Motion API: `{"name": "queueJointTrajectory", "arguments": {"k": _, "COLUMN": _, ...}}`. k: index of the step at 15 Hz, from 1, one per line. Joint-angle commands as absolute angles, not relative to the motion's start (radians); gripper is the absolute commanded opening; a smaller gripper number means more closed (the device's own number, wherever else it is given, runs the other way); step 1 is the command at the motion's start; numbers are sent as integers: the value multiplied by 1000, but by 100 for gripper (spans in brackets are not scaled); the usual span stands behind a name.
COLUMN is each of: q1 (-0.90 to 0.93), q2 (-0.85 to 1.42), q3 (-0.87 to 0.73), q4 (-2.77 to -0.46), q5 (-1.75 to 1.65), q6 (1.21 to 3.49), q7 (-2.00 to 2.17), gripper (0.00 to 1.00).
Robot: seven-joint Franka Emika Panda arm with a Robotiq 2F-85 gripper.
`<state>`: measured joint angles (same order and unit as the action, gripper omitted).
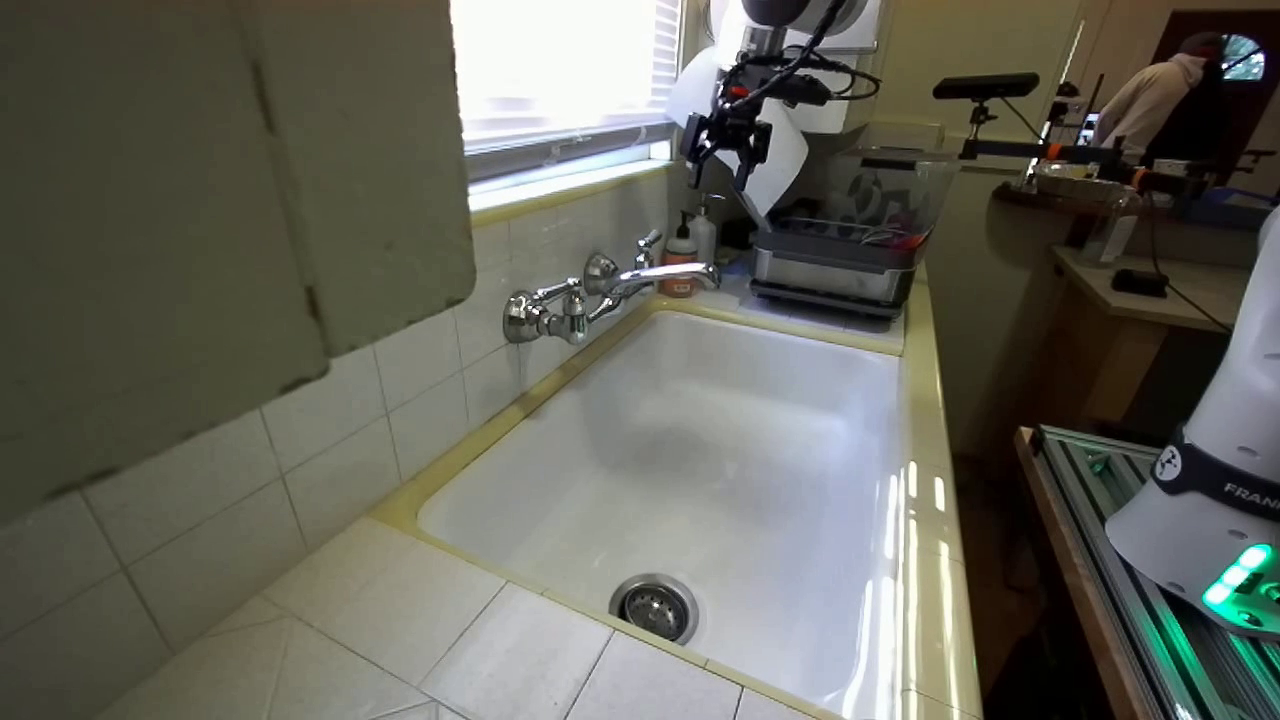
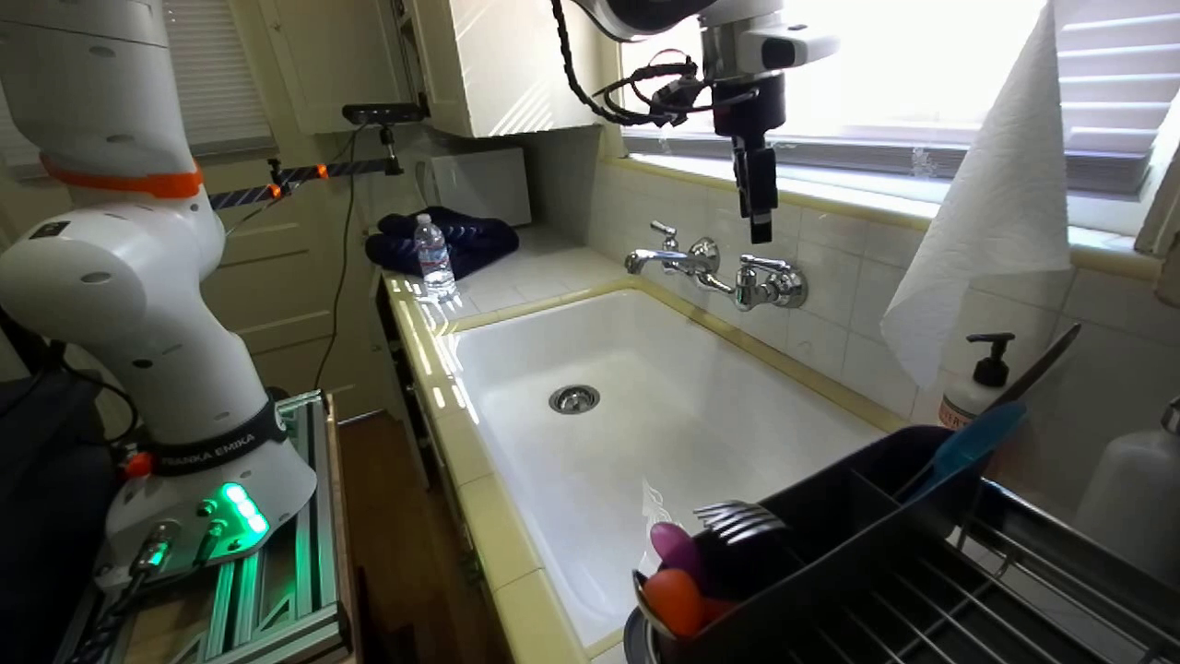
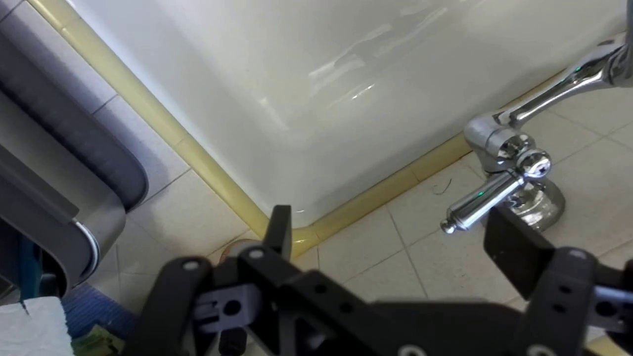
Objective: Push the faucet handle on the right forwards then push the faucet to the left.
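The chrome faucet (image 1: 670,273) (image 2: 678,260) is mounted on the tiled wall above the sink, with its spout reaching out over the basin. The right handle (image 1: 648,242) (image 2: 763,263) is a chrome lever on the side by the soap bottles; the left handle (image 1: 555,291) (image 2: 662,228) is at the far end from it. My gripper (image 1: 718,180) (image 2: 761,231) points down above the right handle, empty. In the wrist view the right handle (image 3: 484,200) shows below the open fingers (image 3: 390,222), near the picture's right finger, which partly covers the handle's base. The spout is mostly out of that view.
A white sink (image 1: 720,450) with a yellow rim lies below. A dish rack (image 1: 830,275) (image 2: 885,590) with utensils stands at its end. A soap bottle (image 1: 680,262) (image 2: 966,395) and hanging paper towel (image 2: 986,203) are near the wall. The window sill (image 1: 570,180) is behind the gripper.
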<state>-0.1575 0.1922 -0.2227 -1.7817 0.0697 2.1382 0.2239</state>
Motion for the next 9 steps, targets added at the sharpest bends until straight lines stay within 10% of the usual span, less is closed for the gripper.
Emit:
{"name": "queueJointTrajectory", "arguments": {"k": 1, "q1": -174, "q2": 253, "q3": -211, "q4": -1728, "q5": 110, "q6": 2142, "q7": 278, "gripper": 100}}
{"name": "queueJointTrajectory", "arguments": {"k": 9, "q1": -181, "q2": 343, "q3": -199, "q4": -1671, "q5": 174, "q6": 2165, "q7": 315, "gripper": 100}}
